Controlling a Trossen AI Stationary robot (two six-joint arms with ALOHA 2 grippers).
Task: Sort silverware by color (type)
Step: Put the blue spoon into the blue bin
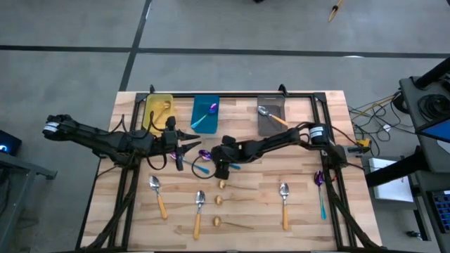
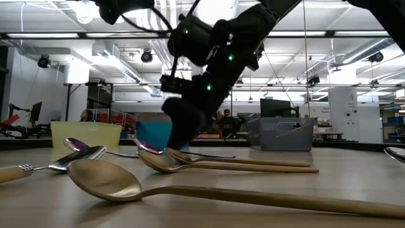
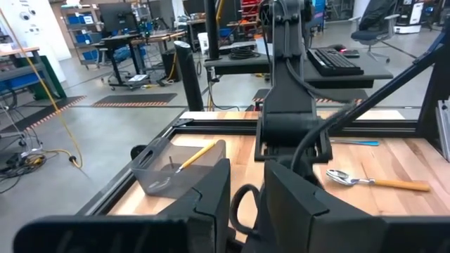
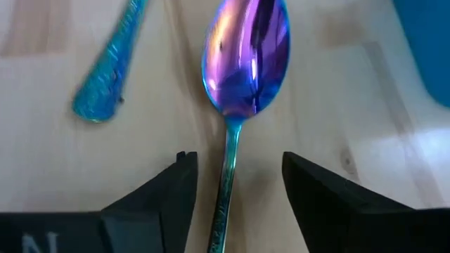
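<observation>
1. In the high view, the right gripper is seen lowered over the middle of the wooden table, its fingers spread over a purple spoon with a teal handle. The left gripper is held just beside it; its fingers are partly open. Beyond both grippers, a yellow bin, a blue bin and a grey bin are lined up, each holding cutlery. Orange-handled spoons and thin gold spoons are laid out nearer the table's front edge.
2. In the low view, smooth gold spoons are seen lying flat in front of the lowered dark gripper.
3. In the left wrist view, the grey bin and an orange-handled spoon are shown ahead.
4. In the right wrist view, the glossy iridescent purple bowl is seen just ahead of the parted fingers, its thin handle running between them, ungripped. A textured teal handle lies beside it.
</observation>
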